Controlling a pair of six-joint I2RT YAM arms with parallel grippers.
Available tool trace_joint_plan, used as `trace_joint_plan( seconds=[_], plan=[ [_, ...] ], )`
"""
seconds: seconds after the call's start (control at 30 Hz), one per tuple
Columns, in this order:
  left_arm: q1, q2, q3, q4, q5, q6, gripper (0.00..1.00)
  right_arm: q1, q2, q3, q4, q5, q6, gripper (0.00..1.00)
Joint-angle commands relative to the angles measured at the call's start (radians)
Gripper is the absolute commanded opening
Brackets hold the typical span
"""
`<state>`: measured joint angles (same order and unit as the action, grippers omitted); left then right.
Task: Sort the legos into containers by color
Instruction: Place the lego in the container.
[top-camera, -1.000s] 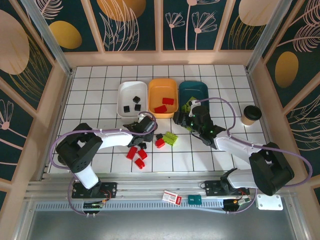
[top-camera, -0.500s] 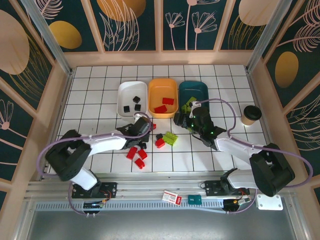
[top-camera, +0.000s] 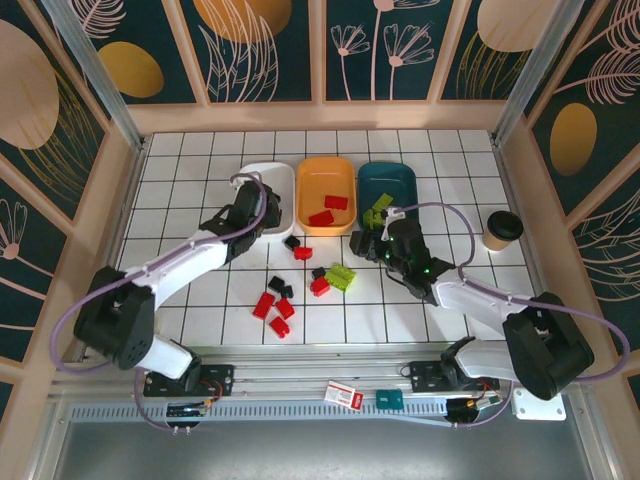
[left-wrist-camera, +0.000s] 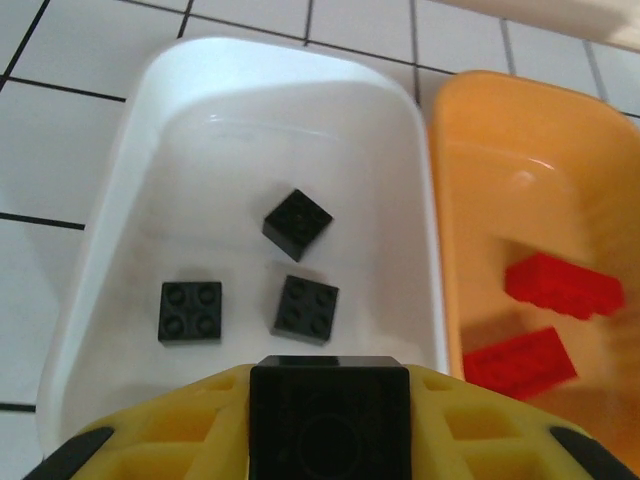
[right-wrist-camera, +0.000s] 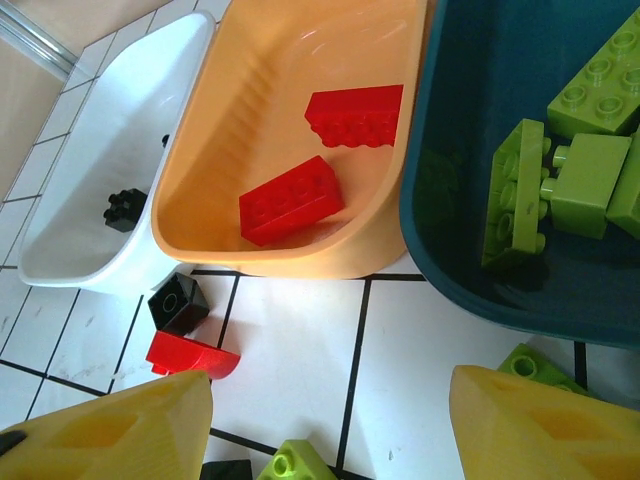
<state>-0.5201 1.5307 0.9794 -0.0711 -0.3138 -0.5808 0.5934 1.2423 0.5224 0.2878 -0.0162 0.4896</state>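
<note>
The black cube brick (left-wrist-camera: 329, 395), square-on with no long axis, hangs over the white tray's (left-wrist-camera: 120, 200) near end, toward the tabletop's far edge, pinched in the left gripper (left-wrist-camera: 330, 425). The right gripper (right-wrist-camera: 325, 430) stands apart and empty beside the teal tray (right-wrist-camera: 470, 90).

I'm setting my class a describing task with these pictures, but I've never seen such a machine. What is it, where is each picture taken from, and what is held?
Two robot arms are bolted to a tiled table, each ending in a two-finger gripper. One picture looks down from above; the other two come from cameras on the wrists. The left gripper holds a black brick above the white tray, where three black bricks lie. The right gripper is open and empty, near the orange tray with two red bricks and the teal tray with green ones. Other loose bricks lie on the table.
</note>
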Motion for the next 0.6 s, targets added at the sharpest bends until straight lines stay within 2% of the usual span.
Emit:
trace_joint_plan(
  seconds=[0.0, 0.17, 0.3, 0.43, 0.57],
  plan=[
    [0.055, 0.090, 0.064, 0.020, 0.061, -0.022, 0.34, 0.014, -0.042, -0.024, 0.000, 0.006, 0.016, 0.65],
    [0.126, 0.224, 0.134, 0.025, 0.130, -0.044, 0.39, 0.048, -0.075, -0.037, -0.001, -0.054, -0.031, 0.65],
    [0.138, 0.268, 0.183, 0.014, 0.157, -0.049, 0.54, 0.135, -0.083, -0.035, -0.016, -0.068, -0.087, 0.66],
    [0.138, 0.229, 0.181, 0.022, 0.194, -0.061, 0.69, 0.248, -0.045, -0.003, -0.058, -0.037, -0.124, 0.67],
    [0.137, 0.110, 0.114, 0.050, 0.268, -0.082, 0.82, 0.368, 0.037, 0.056, -0.134, 0.066, -0.143, 0.67]
  ],
)
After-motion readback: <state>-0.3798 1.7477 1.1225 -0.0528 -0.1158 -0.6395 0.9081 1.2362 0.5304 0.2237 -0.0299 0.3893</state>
